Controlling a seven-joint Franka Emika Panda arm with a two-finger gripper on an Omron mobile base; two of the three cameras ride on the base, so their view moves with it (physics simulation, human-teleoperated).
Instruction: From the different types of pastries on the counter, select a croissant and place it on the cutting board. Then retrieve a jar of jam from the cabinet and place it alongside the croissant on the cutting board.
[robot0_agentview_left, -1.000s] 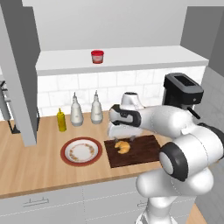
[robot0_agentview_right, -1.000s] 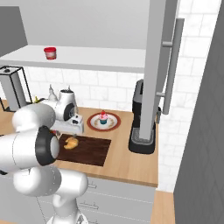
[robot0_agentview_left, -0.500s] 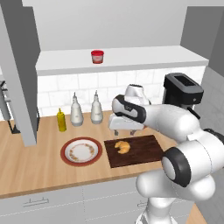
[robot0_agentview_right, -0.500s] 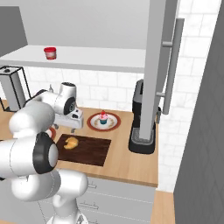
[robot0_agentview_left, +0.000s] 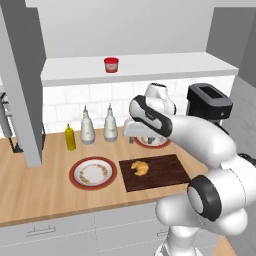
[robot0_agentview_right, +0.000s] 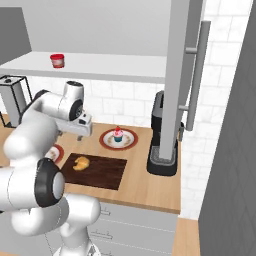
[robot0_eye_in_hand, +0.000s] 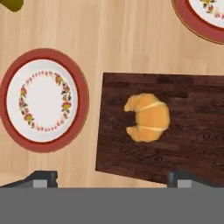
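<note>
- Croissant (robot0_eye_in_hand: 146, 117) is lying on the board (robot0_eye_in_hand: 192, 153), frame centre.
- Claw (robot0_eye_in_hand: 111, 178) is hanging above, spread wide, carrying nothing.
- Next up: reaching for the jar (robot0_agentview_left: 111, 64), upper shelf.

Light wooden counter (robot0_agentview_left: 30, 192) bearing a dark cutting board (robot0_agentview_left: 159, 174), two red-rimmed plates (robot0_agentview_left: 93, 173) (robot0_agentview_right: 131, 141), a yellow bottle (robot0_agentview_left: 70, 138), two pale bottles (robot0_agentview_left: 88, 132) and a black coffee machine (robot0_agentview_right: 164, 135). White shelf (robot0_agentview_left: 150, 66) carrying a red-lidded jar (robot0_agentview_left: 111, 64).

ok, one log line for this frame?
croissant: on cutting board | gripper: open, above | jam jar: on shelf
</note>
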